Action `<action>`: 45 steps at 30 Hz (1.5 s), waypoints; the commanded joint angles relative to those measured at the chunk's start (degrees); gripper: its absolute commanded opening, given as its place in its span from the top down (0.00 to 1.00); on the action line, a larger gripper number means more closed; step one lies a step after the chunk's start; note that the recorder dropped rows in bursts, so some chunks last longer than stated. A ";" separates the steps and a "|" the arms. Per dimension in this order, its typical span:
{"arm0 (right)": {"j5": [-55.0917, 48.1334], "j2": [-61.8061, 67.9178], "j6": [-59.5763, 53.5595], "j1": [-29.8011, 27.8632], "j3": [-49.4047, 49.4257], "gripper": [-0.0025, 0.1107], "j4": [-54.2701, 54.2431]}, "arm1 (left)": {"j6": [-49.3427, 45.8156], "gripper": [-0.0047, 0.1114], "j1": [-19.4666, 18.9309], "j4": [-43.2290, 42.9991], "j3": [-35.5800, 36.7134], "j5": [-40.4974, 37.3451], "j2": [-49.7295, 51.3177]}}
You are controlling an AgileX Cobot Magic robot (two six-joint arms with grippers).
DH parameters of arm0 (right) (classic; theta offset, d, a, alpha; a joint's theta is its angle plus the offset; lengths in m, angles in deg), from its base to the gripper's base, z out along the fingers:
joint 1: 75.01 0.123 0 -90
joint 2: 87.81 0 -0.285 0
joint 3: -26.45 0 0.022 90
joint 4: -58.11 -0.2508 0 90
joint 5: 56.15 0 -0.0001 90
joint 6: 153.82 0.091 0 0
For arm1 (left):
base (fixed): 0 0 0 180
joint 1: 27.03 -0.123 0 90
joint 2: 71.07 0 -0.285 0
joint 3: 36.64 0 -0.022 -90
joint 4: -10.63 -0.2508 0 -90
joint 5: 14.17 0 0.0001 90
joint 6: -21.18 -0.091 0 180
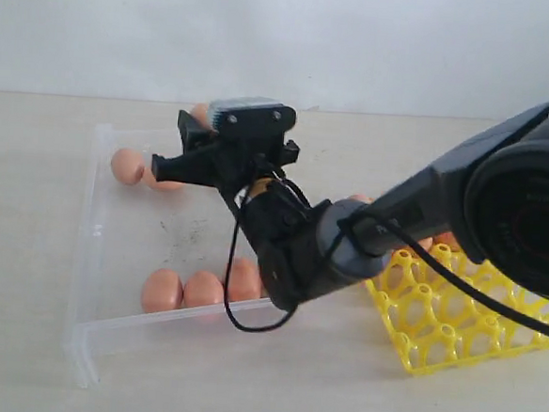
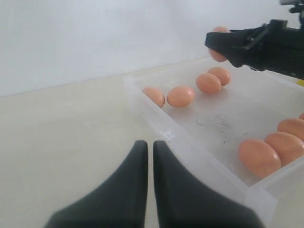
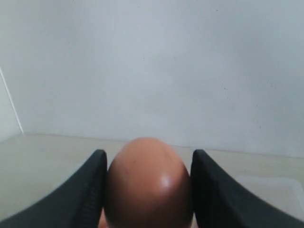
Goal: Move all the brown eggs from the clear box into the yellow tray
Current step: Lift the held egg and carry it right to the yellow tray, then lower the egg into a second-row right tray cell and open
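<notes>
- Gripping one brown egg (image 3: 147, 185) by its sides, the right claw (image 3: 149, 154) is hanging over the back part of the clear box (image 1: 88, 250). Its dark fingers (image 3: 88, 190) are pressing against the egg, which is sitting raised off the box floor.
- The right arm (image 1: 347, 239) is reaching across the box from the tray side and is covering part of the box interior in the exterior view.
- The left claw (image 2: 149, 161) is hovering over the desk (image 1: 27, 245) just outside the box wall facing away from the tray. Its two prongs are drawn together with only a thin slit between them, holding nothing.
- Four loose eggs (image 2: 180, 96) are lying on the box floor along its back, in two close pairs.
- A front row of eggs (image 1: 203, 291) is lying against the box's front wall. Three are showing in the exterior view, side by side and touching.
- Dark specks (image 1: 183, 228) are showing on the box floor between the two groups.
- The yellow tray (image 1: 435, 330) is sitting on the desk just beside the box, at an angle to it, on the right arm's side.
- Bits of egg (image 1: 446, 242) are showing at the tray edge under the arm. Whether they are sitting in cells cannot be told.
</notes>
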 commanded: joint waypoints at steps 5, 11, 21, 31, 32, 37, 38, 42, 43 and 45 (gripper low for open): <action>6.03 -12.79 -3.49 -0.94 19.04 0.98 1.85 | -0.01 0.93 0.34 -0.09 0.22 0.14 -0.17; 6.03 -24.33 1.16 -11.45 37.95 0.98 0.33 | -0.01 0.93 0.34 -0.09 0.22 0.14 -0.17; 6.03 -28.48 15.19 -45.95 48.86 0.98 37.39 | -0.01 0.93 0.34 -0.09 0.22 0.14 -0.17; 1.64 -27.53 23.85 -58.89 40.77 0.98 57.54 | -0.01 0.93 0.34 -0.09 0.22 0.14 -0.17; 2.11 -26.63 23.29 -58.89 40.40 0.98 57.57 | -0.01 0.93 0.34 -0.09 0.22 0.14 -0.17; 4.34 -20.40 21.06 -58.89 38.70 0.98 57.19 | -0.01 0.93 0.34 -0.09 0.22 0.14 -0.17; 4.16 -18.90 20.77 -58.89 38.42 0.98 56.94 | -0.01 0.93 0.34 -0.09 0.22 0.14 -0.17; 6.03 -14.13 17.38 -58.89 38.18 0.98 56.94 | -0.01 0.93 0.34 -0.09 0.22 0.14 -0.17; 6.03 -13.38 16.80 -58.89 38.18 0.98 56.94 | -0.01 0.93 0.34 -0.09 0.22 0.14 -0.17; 6.03 -12.06 15.06 -58.89 38.15 0.98 56.32 | -0.01 0.93 0.34 -0.09 0.22 0.14 -0.17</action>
